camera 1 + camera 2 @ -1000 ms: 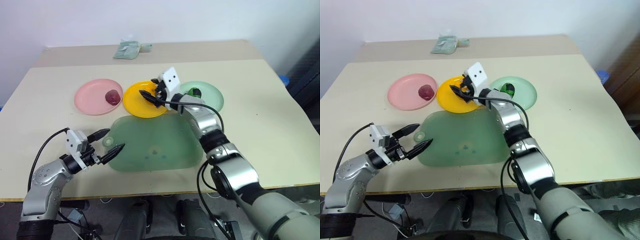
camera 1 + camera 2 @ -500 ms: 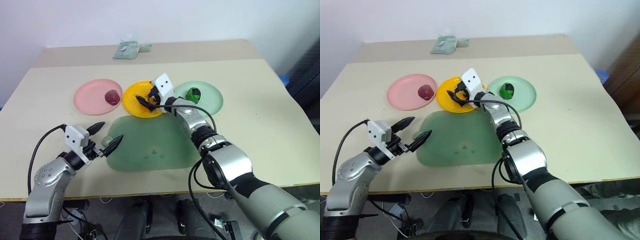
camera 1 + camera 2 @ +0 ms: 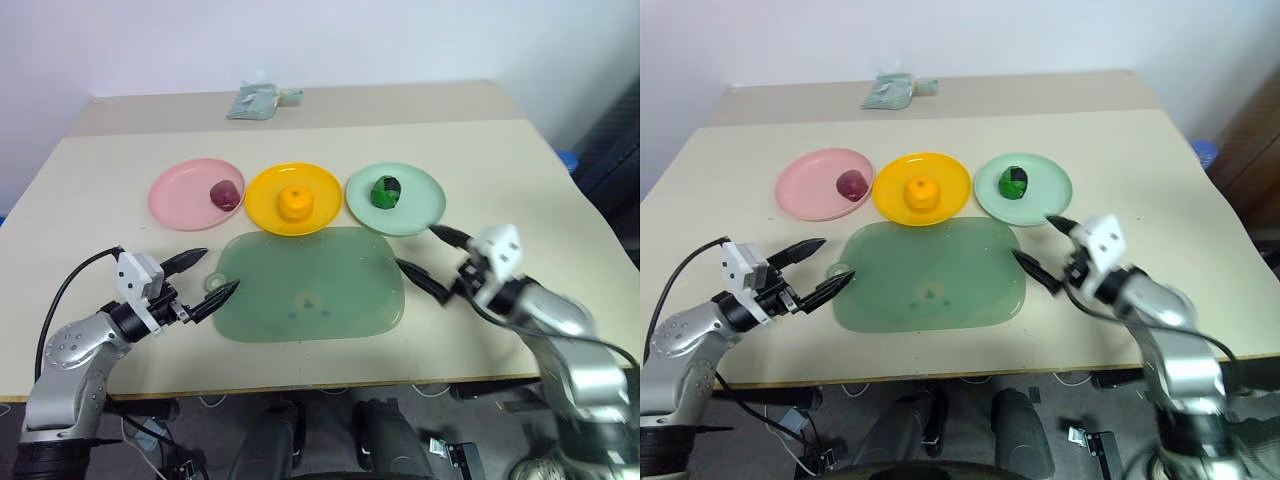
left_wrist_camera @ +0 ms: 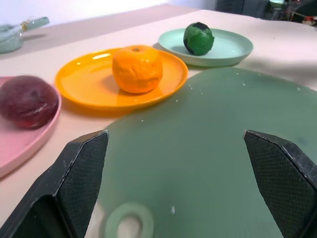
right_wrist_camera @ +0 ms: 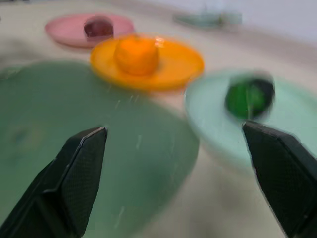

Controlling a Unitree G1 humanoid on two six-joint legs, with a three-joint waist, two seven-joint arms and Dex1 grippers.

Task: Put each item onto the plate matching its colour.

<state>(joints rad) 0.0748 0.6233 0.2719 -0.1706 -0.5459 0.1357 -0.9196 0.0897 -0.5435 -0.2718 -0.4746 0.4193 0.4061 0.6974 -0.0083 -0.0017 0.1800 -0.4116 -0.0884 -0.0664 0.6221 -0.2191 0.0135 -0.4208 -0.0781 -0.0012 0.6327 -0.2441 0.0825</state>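
All three fruits sit on matching plates

Orange fruit point(image 3: 294, 203) on yellow plate point(image 3: 262, 205), red on pink, green on mint; left pincer point(image 3: 208, 277) and right pincer point(image 3: 432, 260) both released, best kept clear of the counter point(image 3: 520, 190)

A large translucent green mat point(image 3: 308, 285) lies near the desk's point(image 3: 520, 170) front edge; a small pale-green packet point(image 3: 255, 101) rests at its back edge.
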